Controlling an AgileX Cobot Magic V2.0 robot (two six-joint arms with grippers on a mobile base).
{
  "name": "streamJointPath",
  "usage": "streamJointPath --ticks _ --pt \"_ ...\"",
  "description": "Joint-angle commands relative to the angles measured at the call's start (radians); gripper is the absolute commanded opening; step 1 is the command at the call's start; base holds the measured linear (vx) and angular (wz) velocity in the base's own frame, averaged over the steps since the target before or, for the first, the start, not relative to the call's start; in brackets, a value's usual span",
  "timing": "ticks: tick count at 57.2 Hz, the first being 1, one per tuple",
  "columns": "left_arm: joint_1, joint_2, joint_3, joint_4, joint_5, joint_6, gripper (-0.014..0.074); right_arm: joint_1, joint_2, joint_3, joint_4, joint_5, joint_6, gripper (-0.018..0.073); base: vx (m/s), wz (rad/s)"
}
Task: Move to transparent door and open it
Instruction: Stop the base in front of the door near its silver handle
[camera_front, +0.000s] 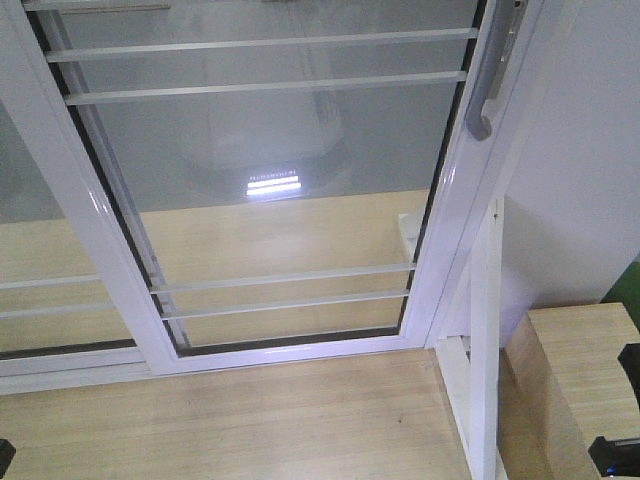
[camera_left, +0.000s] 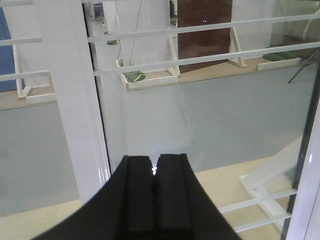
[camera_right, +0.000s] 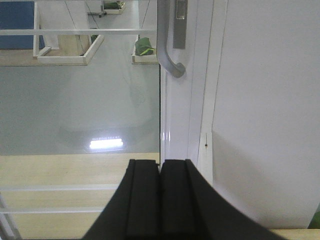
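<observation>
The transparent door (camera_front: 270, 180) fills the front view: clear glass in a glossy white frame, crossed by thin white bars. Its grey curved handle (camera_front: 492, 75) sits on the right edge, top right. In the right wrist view the same handle (camera_right: 166, 47) hangs above and just right of my right gripper (camera_right: 160, 162), which is shut and empty, well below the handle. My left gripper (camera_left: 153, 159) is shut and empty too, facing the glass (camera_left: 210, 110) beside a white frame post (camera_left: 75, 100). Neither gripper touches the door.
A second white-framed glass panel (camera_front: 40, 240) overlaps on the left. A white wall (camera_front: 590, 180) stands right of the door, with a thin white post (camera_front: 485, 340) and a wooden box (camera_front: 575, 390) at the lower right. Wooden floor (camera_front: 250, 420) lies in front.
</observation>
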Motion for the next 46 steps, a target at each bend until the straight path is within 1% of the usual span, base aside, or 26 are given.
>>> streamJointPath --ticks 1,12,14,21,46 --pt "0.001 -0.014 0.015 -0.004 -0.082 -0.001 -0.0003 -0.006 -0.015 0.005 -0.008 -0.083 -0.007 -0.0004 0.16 -0.08" --pt "0.001 -0.007 0.015 -0.004 -0.087 -0.001 -0.0003 -0.006 -0.001 0.003 -0.008 -0.095 -0.007 -0.0004 0.13 0.04" --pt "0.005 0.0 0.015 -0.004 -0.091 -0.001 -0.0003 -0.001 0.012 0.003 -0.009 -0.109 -0.007 -0.0004 0.02 0.16" --pt "0.013 -0.004 0.015 -0.003 -0.087 -0.001 -0.0003 0.022 0.02 0.003 -0.006 -0.094 -0.007 -0.0004 -0.01 0.04" --pt "0.013 -0.003 0.015 -0.005 -0.09 -0.001 -0.0003 0.024 0.02 0.003 -0.007 -0.09 -0.007 -0.0004 0.0 0.01"
